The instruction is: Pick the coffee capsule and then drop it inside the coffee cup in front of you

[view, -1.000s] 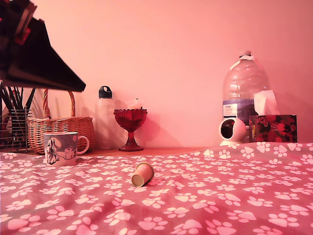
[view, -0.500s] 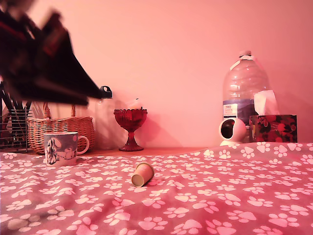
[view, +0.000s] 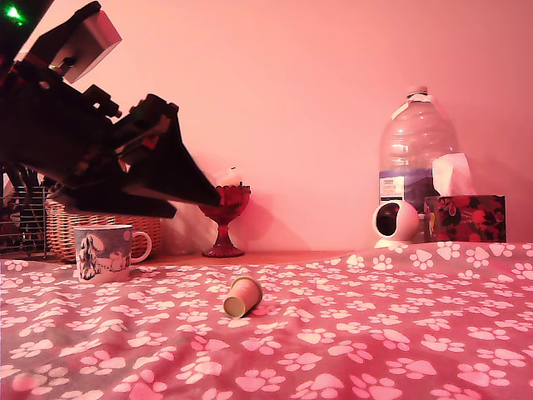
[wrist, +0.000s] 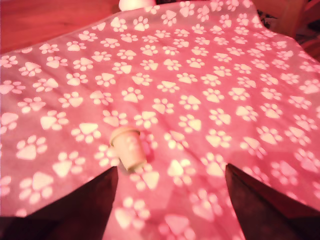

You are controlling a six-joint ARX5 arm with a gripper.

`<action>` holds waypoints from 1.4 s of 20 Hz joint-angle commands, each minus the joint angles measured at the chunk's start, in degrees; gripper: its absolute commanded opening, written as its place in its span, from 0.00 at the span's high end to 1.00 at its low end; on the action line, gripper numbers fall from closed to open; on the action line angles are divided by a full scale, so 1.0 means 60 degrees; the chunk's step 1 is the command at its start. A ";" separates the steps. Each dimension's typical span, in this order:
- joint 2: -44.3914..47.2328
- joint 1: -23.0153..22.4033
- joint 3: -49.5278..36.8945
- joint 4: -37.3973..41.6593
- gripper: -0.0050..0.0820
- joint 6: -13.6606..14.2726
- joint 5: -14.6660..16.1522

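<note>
In the exterior view, the gripper (view: 196,190) hangs at the upper left of the frame, above the coffee cup (view: 106,252). The coffee capsule (view: 242,297) lies on its side at the lower centre, on the paw-print cloth (view: 400,333), apart from the cup.

In the wrist view, the two fingers (wrist: 90,205) stand spread wide at the bottom corners. The capsule (wrist: 128,147) lies just ahead of the near finger, probably so the arm can descend around it.
</note>
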 commanded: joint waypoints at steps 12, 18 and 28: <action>0.0153 -0.0044 -0.0157 0.0015 0.22 -0.0193 -0.0346; 0.0168 -0.0040 -0.0022 -0.0317 0.22 -0.0576 -0.0871; 0.1905 -0.0015 0.1224 -0.0758 0.22 -0.0721 -0.0790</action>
